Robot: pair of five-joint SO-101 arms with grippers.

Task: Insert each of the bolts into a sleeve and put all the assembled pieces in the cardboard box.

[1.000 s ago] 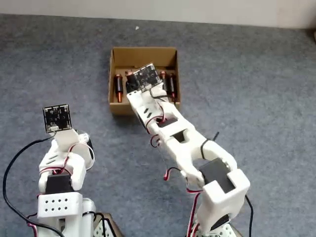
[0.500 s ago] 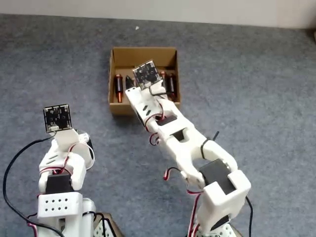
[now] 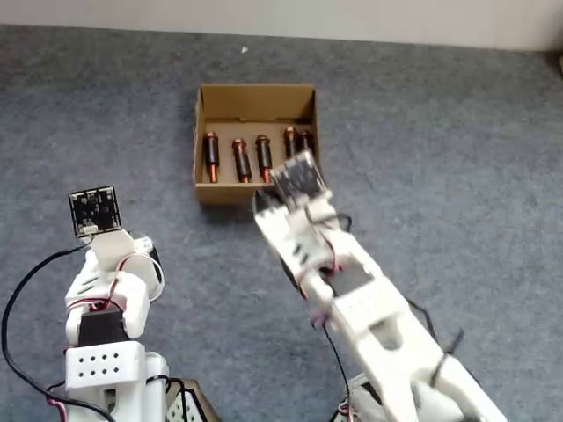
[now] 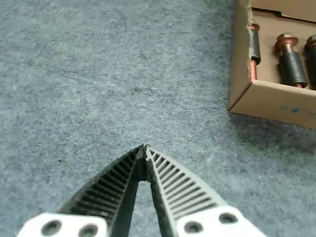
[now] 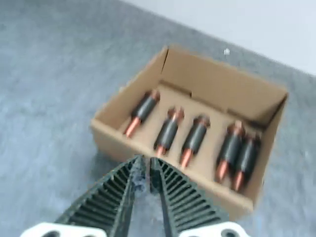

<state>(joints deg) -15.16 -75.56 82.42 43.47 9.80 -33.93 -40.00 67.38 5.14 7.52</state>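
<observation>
Five sleeved bolts (image 3: 239, 160) lie side by side in the cardboard box (image 3: 230, 193); both claws pressed together, empty.
The right claw (image 5: 143, 165) hangs by the box's near wall, the left claw (image 4: 144, 150) over the grey carpet (image 3: 440, 132). The pieces look stiff, small, likely to roll; pinch across a dark sleeve (image 5: 168, 132) at its middle.

In the left wrist view the cardboard box (image 4: 276, 101) runs off the frame edge, and one assembled piece (image 4: 312, 49) there is cut to a sliver. From above, the right arm (image 3: 352, 290) covers the box's lower right corner and the lower end of the rightmost piece (image 3: 307, 141). The arm's base runs off the bottom edge.
</observation>
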